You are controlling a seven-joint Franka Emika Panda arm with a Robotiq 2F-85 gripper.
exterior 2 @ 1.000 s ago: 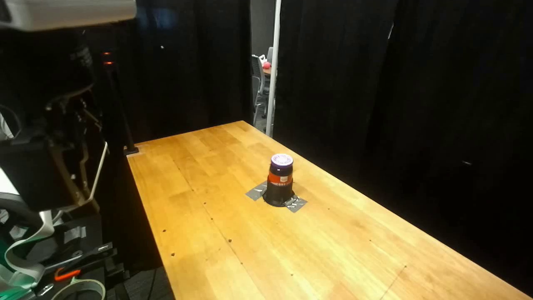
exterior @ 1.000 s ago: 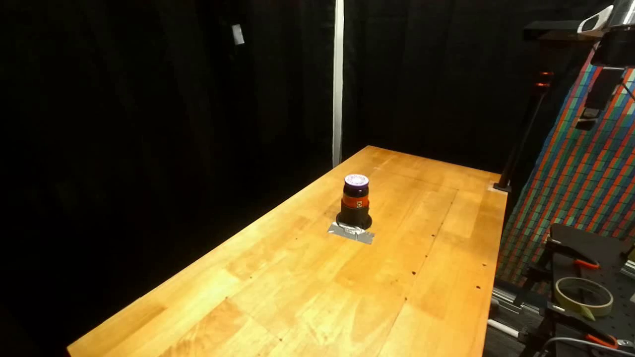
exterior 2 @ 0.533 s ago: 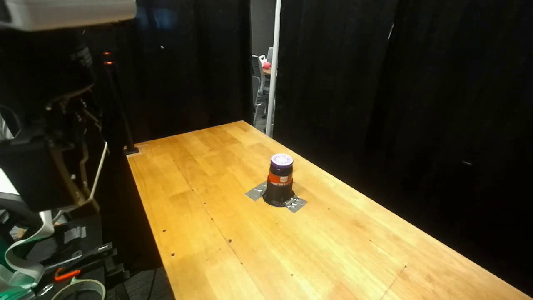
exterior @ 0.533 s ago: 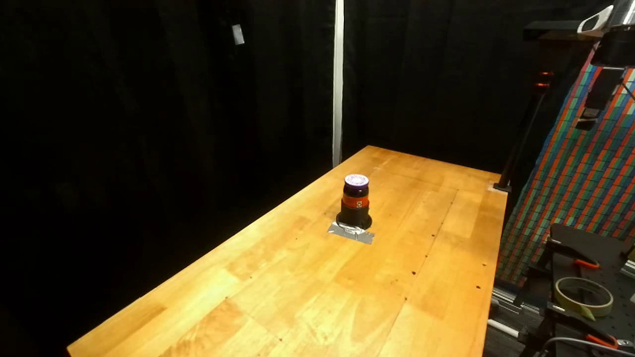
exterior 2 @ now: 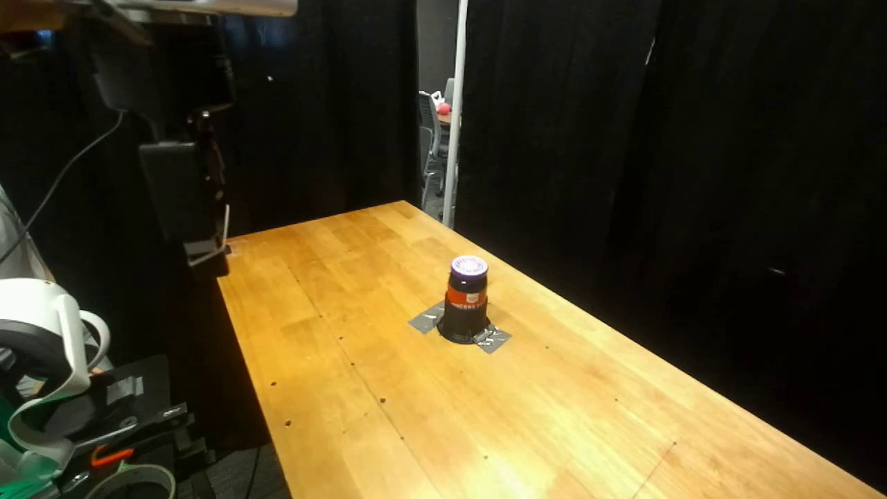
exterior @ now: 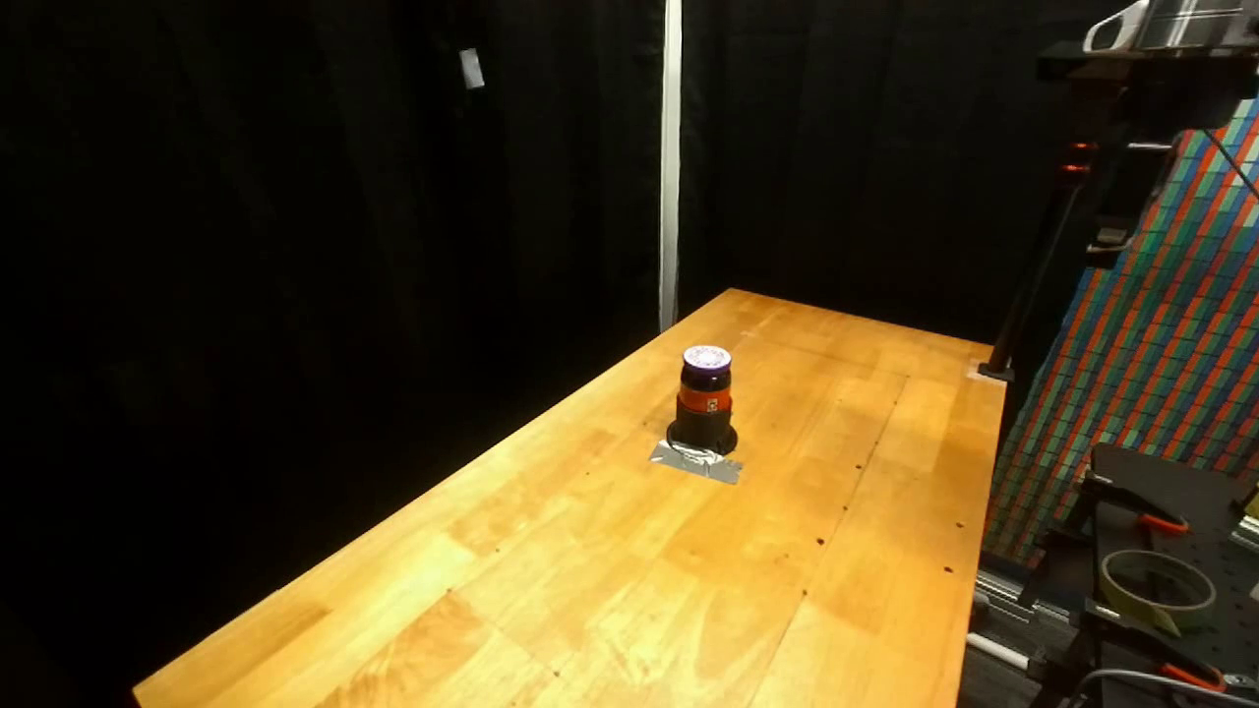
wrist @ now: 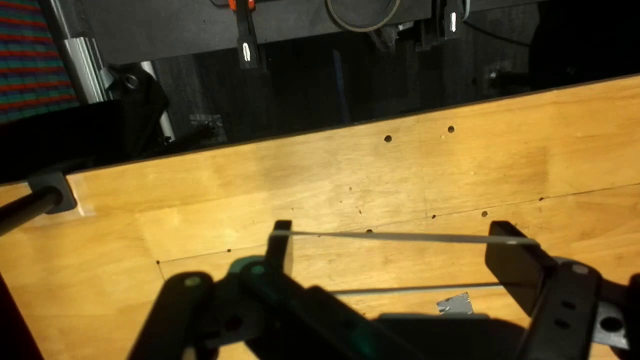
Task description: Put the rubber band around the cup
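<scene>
Pincer (wrist: pixel 395 250): fingers spread wide, one finger (wrist: pixel 278 247) left of centre and the other right of centre in the wrist view; in an exterior view it hangs (exterior 2: pixel 208 260) at the upper left, well apart from the cup.
Rubber band (wrist: pixel 425 237): stretched in a loop around both fingers near their tips; two pale strands cross the gap, in the lower half of the wrist view.
Arm (exterior: pixel 1195 25): pale and metallic, in the upper right corner of an exterior view, above the pincer.
Cup (exterior 2: pixel 467 298): upright near the middle of both exterior views; dark, orange label, purple-and-white top.
Dark base (exterior 2: pixel 461 329): flares at the tabletop under the label; whether it belongs to the cup, I cannot tell.
Grey tape (exterior 2: pixel 425 320): strips at the foot of the base; a piece shows in the lower right of the wrist view.
Table (exterior 2: pixel 589 416): light wood with dark holes and thin lines, the lower part of both exterior views.
Post (wrist: pixel 30 207): dark, on the table's edge, far left of the wrist view.
Bench (exterior: pixel 1131 472): black, lower right of an exterior view, with a tape roll (exterior: pixel 1190 617) and an orange-tipped clamp (exterior: pixel 1192 676).
Curtain (exterior: pixel 325 295): black, behind the table.
Pole (exterior: pixel 671 167): pale, upright, top middle.
</scene>
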